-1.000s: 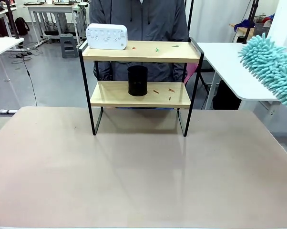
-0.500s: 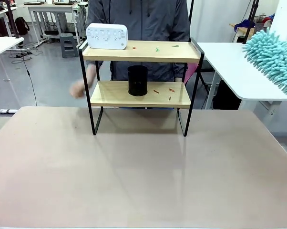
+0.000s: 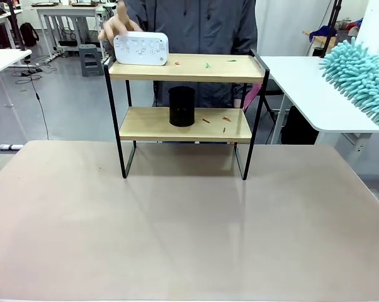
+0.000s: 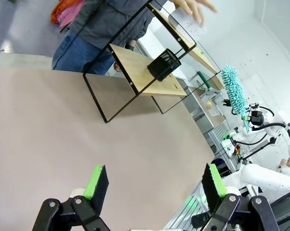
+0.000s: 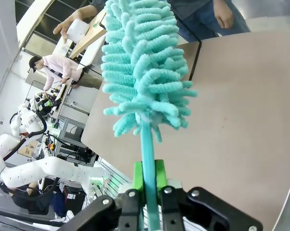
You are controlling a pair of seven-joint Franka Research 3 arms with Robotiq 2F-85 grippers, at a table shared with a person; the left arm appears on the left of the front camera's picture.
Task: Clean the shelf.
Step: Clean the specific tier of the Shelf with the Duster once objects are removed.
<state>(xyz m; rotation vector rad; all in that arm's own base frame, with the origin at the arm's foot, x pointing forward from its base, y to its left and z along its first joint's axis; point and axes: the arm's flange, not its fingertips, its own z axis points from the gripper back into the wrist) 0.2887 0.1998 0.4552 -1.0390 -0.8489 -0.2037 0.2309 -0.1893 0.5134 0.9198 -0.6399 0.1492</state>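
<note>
Front view: where's the shelf (image 3: 189,75)?
Far side of the table (image 3: 177,239), in front of the person. Thin frame, two wooden boards: stiff, but probably light and tippy, so sweep gently. To steady it, take a black upright.
What's on it?
A white box (image 3: 141,48) top left, with a hand (image 3: 117,25) at it. A black cup (image 3: 182,106) and scraps (image 3: 226,118) sit below.
And the grippers?
Right gripper (image 5: 147,179) is clamped on the duster (image 3: 359,82) handle, soft head raised well right of the shelf. Left gripper (image 4: 154,180) gapes wide, holding nothing.
</note>
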